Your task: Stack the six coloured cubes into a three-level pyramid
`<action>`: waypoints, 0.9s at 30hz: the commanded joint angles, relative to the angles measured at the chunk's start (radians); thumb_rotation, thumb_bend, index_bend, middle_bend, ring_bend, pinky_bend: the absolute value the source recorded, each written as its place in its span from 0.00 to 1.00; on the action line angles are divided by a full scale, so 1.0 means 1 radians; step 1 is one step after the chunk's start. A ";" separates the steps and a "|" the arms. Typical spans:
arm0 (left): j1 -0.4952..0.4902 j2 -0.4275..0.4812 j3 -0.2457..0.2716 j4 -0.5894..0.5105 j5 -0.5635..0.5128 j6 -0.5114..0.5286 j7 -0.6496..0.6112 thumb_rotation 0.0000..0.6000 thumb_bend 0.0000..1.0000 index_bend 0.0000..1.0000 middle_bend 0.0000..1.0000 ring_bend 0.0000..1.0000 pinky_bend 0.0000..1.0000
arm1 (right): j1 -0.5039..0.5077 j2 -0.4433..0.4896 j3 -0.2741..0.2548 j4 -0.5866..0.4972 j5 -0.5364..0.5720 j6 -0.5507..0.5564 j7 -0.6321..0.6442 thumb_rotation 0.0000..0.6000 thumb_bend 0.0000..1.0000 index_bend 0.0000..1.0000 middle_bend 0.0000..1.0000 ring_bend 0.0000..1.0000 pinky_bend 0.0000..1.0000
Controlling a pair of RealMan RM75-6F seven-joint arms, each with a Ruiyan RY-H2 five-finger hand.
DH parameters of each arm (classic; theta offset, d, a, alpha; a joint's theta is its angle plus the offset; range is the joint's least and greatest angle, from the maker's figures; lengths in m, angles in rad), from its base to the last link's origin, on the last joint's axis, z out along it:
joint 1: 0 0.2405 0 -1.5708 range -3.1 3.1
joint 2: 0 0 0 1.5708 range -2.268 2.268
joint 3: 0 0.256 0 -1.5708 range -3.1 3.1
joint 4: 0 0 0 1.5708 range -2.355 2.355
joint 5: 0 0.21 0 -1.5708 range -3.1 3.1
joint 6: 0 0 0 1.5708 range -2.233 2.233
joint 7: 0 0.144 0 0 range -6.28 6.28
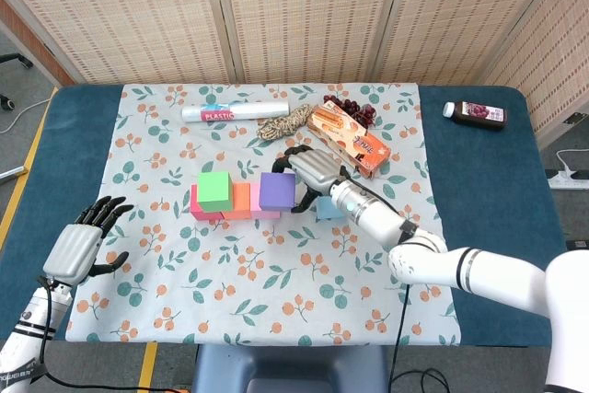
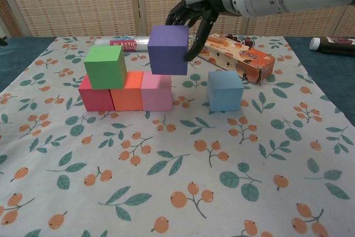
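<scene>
Woven-reed screens are seen behind a floral tablecloth [image 1: 166,255]. Left of the cube row, the left hand [image 1: 81,248] is held empty, fingers spread. A matte green cube [image 2: 104,66] is seated on the red cube [image 2: 94,97] and orange cube [image 2: 128,95]. The purple cube [image 2: 168,49] is gripped by the right hand [image 2: 195,5] just above the pink cube [image 2: 156,91]; contact cannot be judged. The blue cube [image 2: 224,90] is partly hidden in the head view.

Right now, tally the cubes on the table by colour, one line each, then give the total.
Red cube: 1
Orange cube: 1
Pink cube: 1
Green cube: 1
Purple cube: 1, held by the right hand
Light blue cube: 1
Total: 6
</scene>
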 commanded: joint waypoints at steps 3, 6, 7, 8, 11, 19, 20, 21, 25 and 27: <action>0.001 0.002 0.000 -0.001 -0.006 -0.005 -0.002 1.00 0.30 0.16 0.07 0.03 0.15 | 0.074 -0.073 0.003 0.130 0.017 -0.099 0.050 1.00 0.02 0.35 0.29 0.11 0.10; 0.003 0.004 -0.003 -0.003 -0.010 -0.005 -0.004 1.00 0.30 0.16 0.07 0.03 0.15 | 0.097 -0.102 0.004 0.181 0.011 -0.130 0.069 1.00 0.02 0.34 0.29 0.11 0.09; 0.004 0.004 -0.003 -0.003 -0.012 -0.006 -0.006 1.00 0.30 0.16 0.07 0.03 0.15 | 0.106 -0.115 0.005 0.203 0.008 -0.142 0.079 1.00 0.02 0.34 0.29 0.11 0.09; 0.005 0.004 -0.004 -0.003 -0.015 -0.006 -0.007 1.00 0.30 0.16 0.07 0.03 0.15 | 0.112 -0.124 0.006 0.220 0.005 -0.150 0.085 1.00 0.02 0.34 0.29 0.11 0.08; 0.005 0.003 -0.004 0.000 -0.021 -0.013 -0.012 1.00 0.30 0.16 0.07 0.03 0.15 | 0.129 -0.152 0.010 0.271 -0.006 -0.174 0.109 1.00 0.02 0.34 0.29 0.11 0.08; 0.008 0.002 -0.008 0.004 -0.034 -0.018 -0.018 1.00 0.30 0.16 0.07 0.03 0.15 | 0.157 -0.196 0.022 0.353 -0.033 -0.221 0.149 1.00 0.02 0.31 0.29 0.11 0.07; 0.009 0.002 -0.008 0.005 -0.037 -0.018 -0.019 1.00 0.30 0.16 0.07 0.03 0.15 | 0.166 -0.206 0.021 0.376 -0.039 -0.230 0.151 1.00 0.02 0.30 0.29 0.11 0.06; 0.009 0.001 -0.008 0.006 -0.037 -0.020 -0.020 1.00 0.30 0.16 0.07 0.03 0.15 | 0.171 -0.217 0.023 0.396 -0.045 -0.238 0.159 1.00 0.02 0.29 0.29 0.11 0.06; 0.008 -0.001 -0.007 0.010 -0.039 -0.026 -0.023 1.00 0.30 0.16 0.07 0.03 0.15 | 0.180 -0.238 0.027 0.435 -0.069 -0.259 0.181 1.00 0.02 0.27 0.29 0.10 0.05; 0.009 -0.002 -0.008 0.012 -0.040 -0.026 -0.026 1.00 0.30 0.16 0.07 0.03 0.15 | 0.183 -0.247 0.028 0.449 -0.080 -0.267 0.189 1.00 0.02 0.24 0.27 0.09 0.04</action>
